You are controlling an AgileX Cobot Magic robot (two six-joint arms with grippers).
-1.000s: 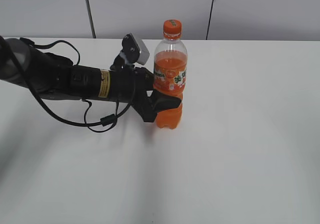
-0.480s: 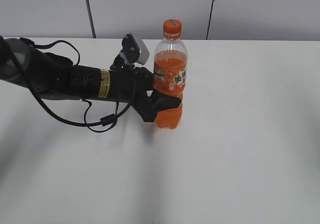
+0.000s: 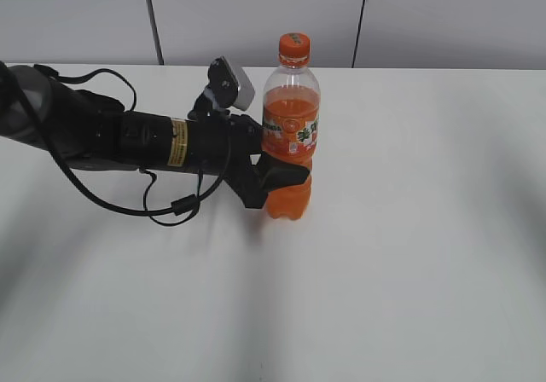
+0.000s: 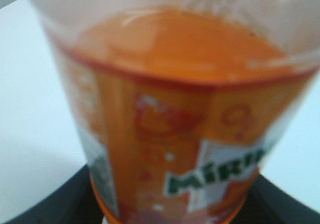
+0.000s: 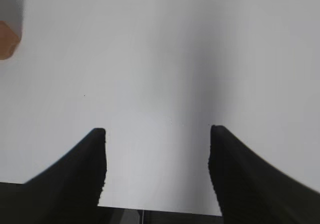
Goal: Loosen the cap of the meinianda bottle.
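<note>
Where my left wrist view blurs, I read "MIR" in green on the meinianda bottle (image 4: 175, 134), probably more letters hidden. It stands upright mid-table (image 3: 426, 254), orange cap (image 3: 293, 49) on, left gripper (image 3: 275, 177) clamped around its body. My right gripper (image 5: 157, 156) hangs apart over bare table.

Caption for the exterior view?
Left gripper clamps the upright bottle on the table; cap untouched.
</note>
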